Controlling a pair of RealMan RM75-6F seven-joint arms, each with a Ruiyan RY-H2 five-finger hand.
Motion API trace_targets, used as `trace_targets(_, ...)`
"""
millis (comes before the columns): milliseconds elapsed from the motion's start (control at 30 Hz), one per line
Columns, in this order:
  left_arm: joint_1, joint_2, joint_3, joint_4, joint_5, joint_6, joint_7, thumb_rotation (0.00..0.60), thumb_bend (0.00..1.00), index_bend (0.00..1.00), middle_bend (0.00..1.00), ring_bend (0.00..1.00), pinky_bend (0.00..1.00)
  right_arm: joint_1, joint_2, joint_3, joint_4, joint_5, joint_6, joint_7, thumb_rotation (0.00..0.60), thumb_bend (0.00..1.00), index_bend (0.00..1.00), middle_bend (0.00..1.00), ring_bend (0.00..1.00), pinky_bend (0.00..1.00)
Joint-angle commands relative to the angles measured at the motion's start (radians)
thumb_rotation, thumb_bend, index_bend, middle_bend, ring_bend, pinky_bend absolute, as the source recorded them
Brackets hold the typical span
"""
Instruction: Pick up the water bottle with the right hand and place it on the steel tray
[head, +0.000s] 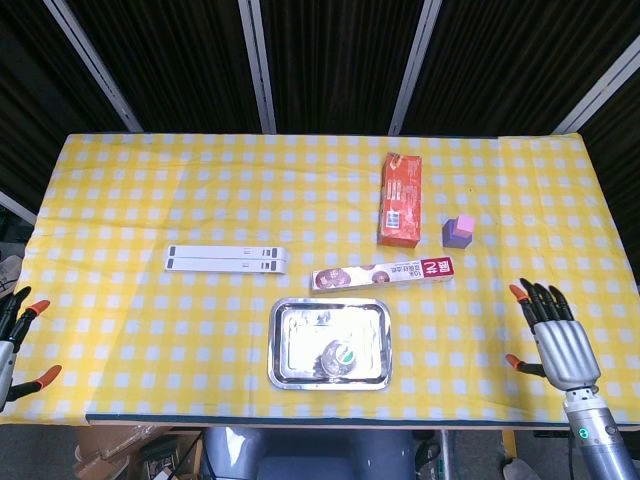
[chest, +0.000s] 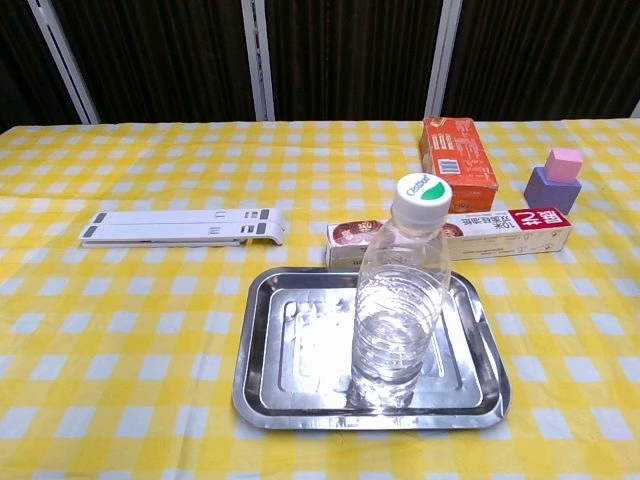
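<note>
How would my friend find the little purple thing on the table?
Start at the yellow checked table and look toward its far right side. Just right of the orange box sits the small purple block, above the end of the long flat box. It alone is a tiny cube with a pink top.
</note>
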Motion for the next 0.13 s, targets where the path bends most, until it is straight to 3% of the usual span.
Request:
trace_targets(33,-0.004,-0.003,0.000,0.001,0.002,-0.006,0.009,0.600,0.20,0.15,0.00,0.00,0.00,-0.079,-0.099,0.049,0.071,0.080,0.132,-0.171,0.600,0.03,0.00,0.00,0.00,0.00)
trace_targets(133,-0.008,-0.006,0.001,0.004,0.001,-0.014,0.013,0.600,0.20,0.15,0.00,0.00,0.00,-0.085,-0.090,0.046,0.043,0.079,0.134,-0.188,0.600,0.03,0.01,0.00,0.00,0.00)
